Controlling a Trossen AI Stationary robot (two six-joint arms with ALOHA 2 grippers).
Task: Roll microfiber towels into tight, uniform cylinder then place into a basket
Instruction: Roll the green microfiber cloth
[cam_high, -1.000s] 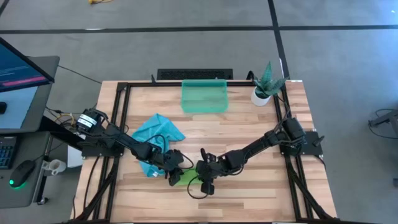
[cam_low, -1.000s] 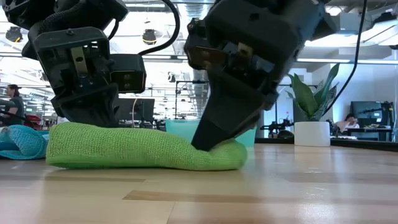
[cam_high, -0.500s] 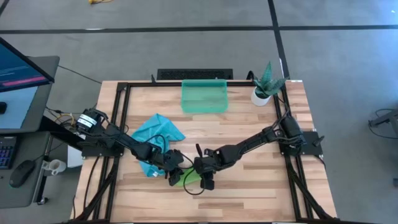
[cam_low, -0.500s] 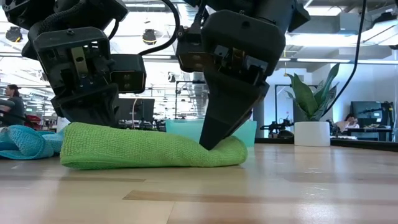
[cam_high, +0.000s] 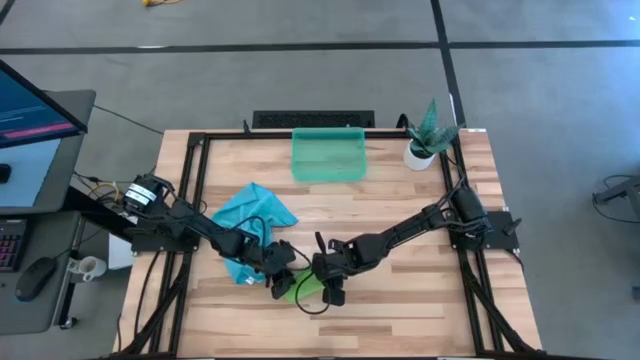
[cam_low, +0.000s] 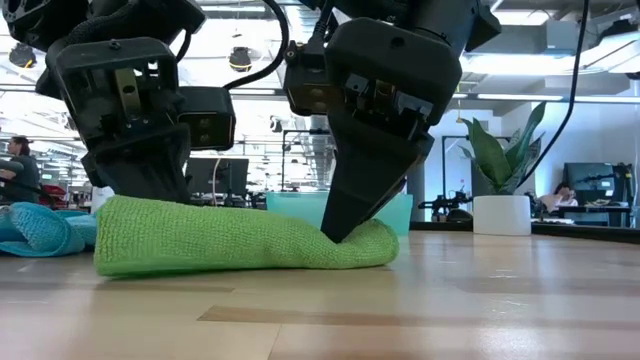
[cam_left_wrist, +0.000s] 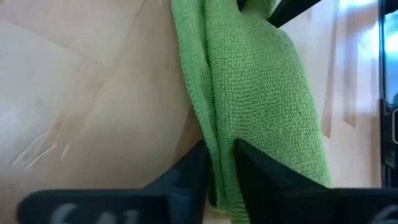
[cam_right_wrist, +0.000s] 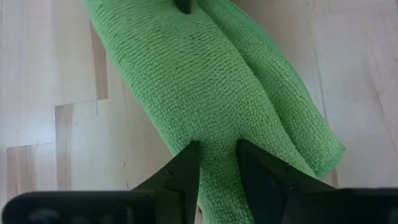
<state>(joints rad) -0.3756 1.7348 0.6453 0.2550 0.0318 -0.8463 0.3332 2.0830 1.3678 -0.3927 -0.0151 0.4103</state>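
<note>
The lime green towel (cam_high: 306, 288) lies as a loose roll on the table near its front edge, lengthways left to right (cam_low: 240, 240). My left gripper (cam_left_wrist: 219, 168) is at the roll's left end. My right gripper (cam_right_wrist: 217, 162) is near its right end. Each is part open around green cloth. The turquoise towel (cam_high: 257, 212) lies crumpled on the table behind the left arm, and its edge shows in the low view (cam_low: 40, 228). The teal basket (cam_high: 328, 157) stands at the table's far edge, with no towel in it. My left gripper has the green roll's hemmed edge (cam_left_wrist: 216, 146) between its two fingers at the roll's left end, several layers thick. The fingers slant down from the table's left. The roll rests on the table. My right gripper has a raised ridge of the roll's outer cloth (cam_right_wrist: 217, 140) between its two fingers, near the right end. The fingers come steeply from above, slanting from the table's right, and lie across the roll. That end (cam_low: 375, 245) lies on the table.
A white pot with a green plant (cam_high: 425, 140) stands at the far right corner, right of the basket. Black frame rails (cam_high: 190, 200) run along the table's sides. Bare wood lies between the green roll and the basket.
My right gripper has gone a little toward the table's left along the roll, risen slightly and tipped steeper. The green roll's left end has drawn in toward the right and bunched taller. Its right end has stayed in place.
</note>
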